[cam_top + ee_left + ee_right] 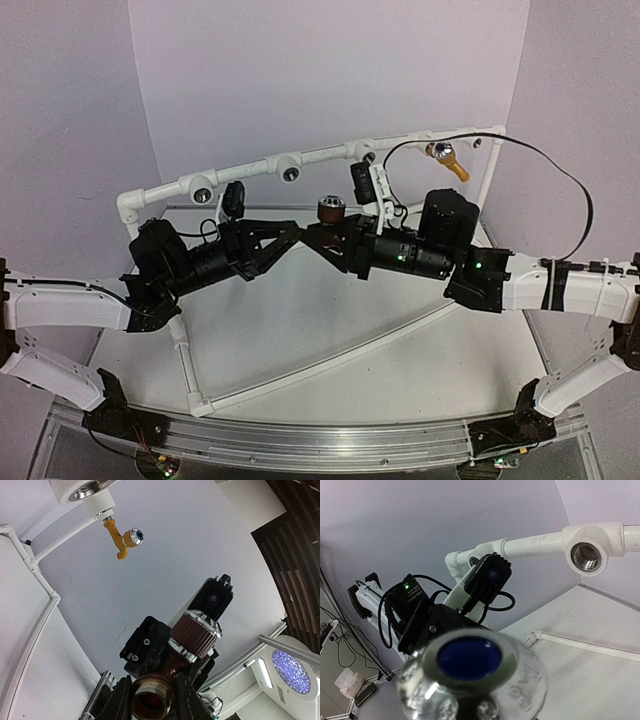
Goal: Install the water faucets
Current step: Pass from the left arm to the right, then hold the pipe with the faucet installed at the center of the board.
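Tabletop (420, 360): one, white.
Pipe frame (320, 155): one, along the far edge, with three open sockets (202, 193) from left to middle.
Left gripper (292, 236): clamped on the brown faucet (192, 632) at its threaded end.
Right gripper (335, 240): meets the same piece; I can't tell its grip.
Faucets: two. The brown faucet is held mid-scene above the tabletop. The yellow faucet (447, 160) is mounted on the pipe frame, far right.

One reddish-brown faucet (330, 210), one yellow-orange faucet (447, 160); one pipe frame (248, 170); two arms, left arm (60, 305), right arm (585, 285)

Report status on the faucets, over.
Left gripper shut on brown faucet, midair. Right gripper at it, grip unclear. Yellow faucet already in pipe. Open sockets unobstructed.
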Tool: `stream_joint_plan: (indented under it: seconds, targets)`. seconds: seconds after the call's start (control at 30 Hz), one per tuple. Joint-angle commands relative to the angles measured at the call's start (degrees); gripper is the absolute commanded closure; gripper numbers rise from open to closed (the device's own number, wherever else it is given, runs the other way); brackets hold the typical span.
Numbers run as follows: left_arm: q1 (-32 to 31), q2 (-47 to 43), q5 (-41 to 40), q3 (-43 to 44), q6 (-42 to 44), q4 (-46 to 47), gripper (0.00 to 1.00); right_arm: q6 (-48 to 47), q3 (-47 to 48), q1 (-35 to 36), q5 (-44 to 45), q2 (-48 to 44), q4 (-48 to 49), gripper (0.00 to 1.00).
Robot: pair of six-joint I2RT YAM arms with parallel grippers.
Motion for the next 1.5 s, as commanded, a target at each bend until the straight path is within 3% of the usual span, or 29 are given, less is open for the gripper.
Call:
stream_joint_plan:
  seconds: [0.0,0.07,0.1,0.23,0.33,0.47,0.73,1.0,1.27,1.47]
  targets:
    - [-0.82,-1.73,2.17,0.15,0.94,1.51,1.00,-0.51,3.80,0.49,0.64,1.03,2.51,1.00]
    - [-0.82,-2.05,1.90,-0.12,1.22,1.34,0.98,-0.87,3.31,0.47,2.40,0.30,2.39,1.00]
    - [-0.82,-2.44,1.53,-0.37,1.44,0.91,0.91,-1.36,2.98,0.47,3.52,-0.28,1.84,1.00]
    - [-0.82,-5.45,-0.38,-1.38,5.02,-3.65,0.48,-4.62,0.98,0.52,8.29,-4.32,-1.17,1.00]
    - [-0.89,-8.20,-2.33,-1.32,10.43,-11.78,0.28,-10.32,2.68,0.57,11.72,-7.02,-10.61,1.00]
    - [-3.57,-10.31,-8.26,-0.64,19.79,-23.32,0.27,-21.50,5.90,0.62,18.33,-9.77,-23.50,1.00]
    - [-10.66,-3.25,-16.76,-2.20,35.47,-29.71,0.19,-48.20,18.55,1.52,29.83,-8.17,-40.80,1.00]
    - [-11.98,8.46,-14.09,4.39,54.29,-41.20,0.14,-75.15,23.18,12.11,41.56,-2.89,-36.60,1.00]
    - [-12.07,21.40,-11.41,11.50,59.03,-47.34,0.15,-86.41,25.63,14.78,49.23,2.57,-31.70,1.00]
    - [-12.08,25.92,-13.19,13.00,63.11,-49.50,0.20,-94.06,27.23,16.35,53.29,5.05,-29.17,1.00]
